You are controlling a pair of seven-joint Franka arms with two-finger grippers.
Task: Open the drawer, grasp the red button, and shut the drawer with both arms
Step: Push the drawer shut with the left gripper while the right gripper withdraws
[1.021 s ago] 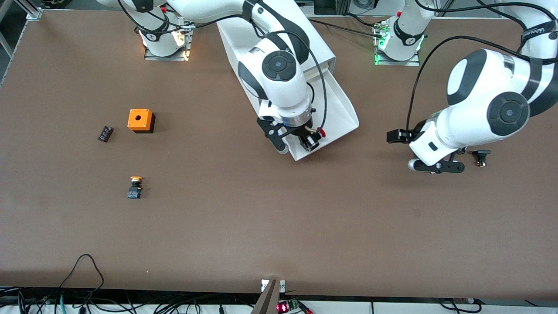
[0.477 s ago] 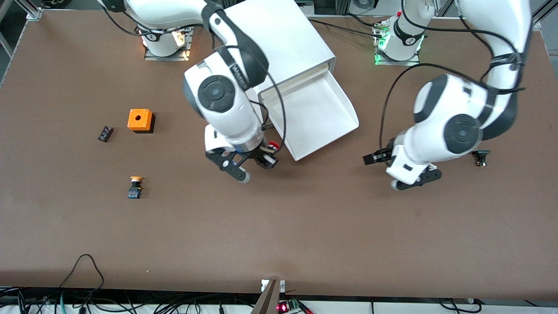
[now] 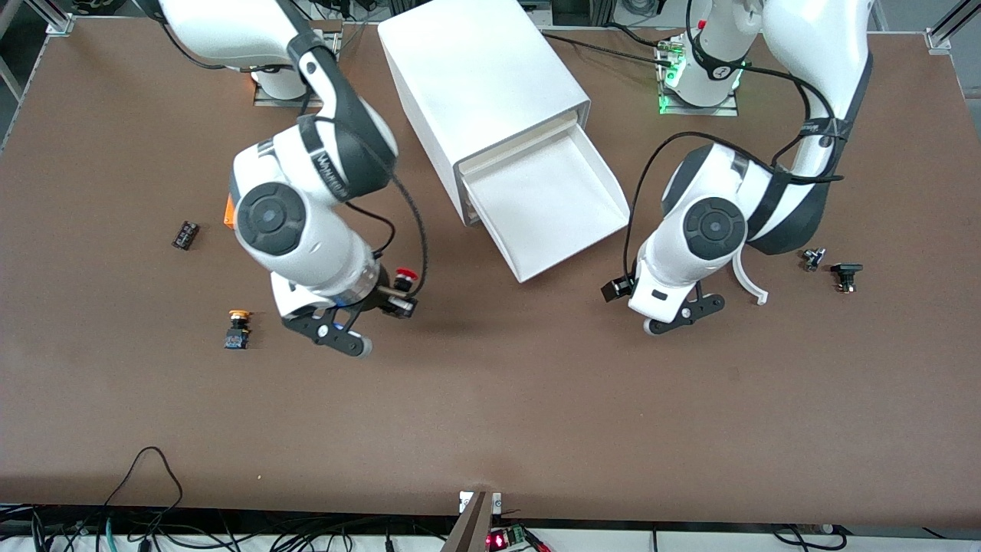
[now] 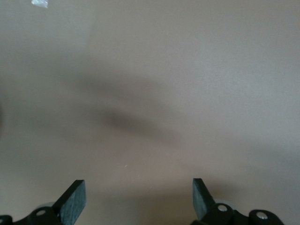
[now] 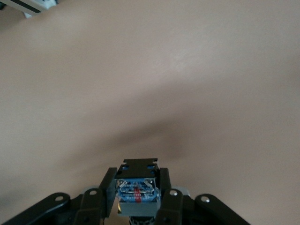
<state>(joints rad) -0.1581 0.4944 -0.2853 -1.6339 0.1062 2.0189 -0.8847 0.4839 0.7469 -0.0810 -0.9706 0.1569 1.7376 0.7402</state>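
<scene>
Meanwhile, the right end effector (image 3: 383, 303) carries the button (image 3: 404, 274) clamped over bare desk (image 3: 490, 399), while the drawer (image 3: 548, 203) stands pulled out, its long axis running toward the empty, wide-open left end effector (image 3: 674, 314), the nearer arm for closing it.

Matt brown table (image 3: 536, 399); smooth white plastic drawer (image 3: 548, 203).

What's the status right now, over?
Right gripper shut on red button, over bare table. Left gripper open, empty. Drawer open, nothing blocking it.
</scene>
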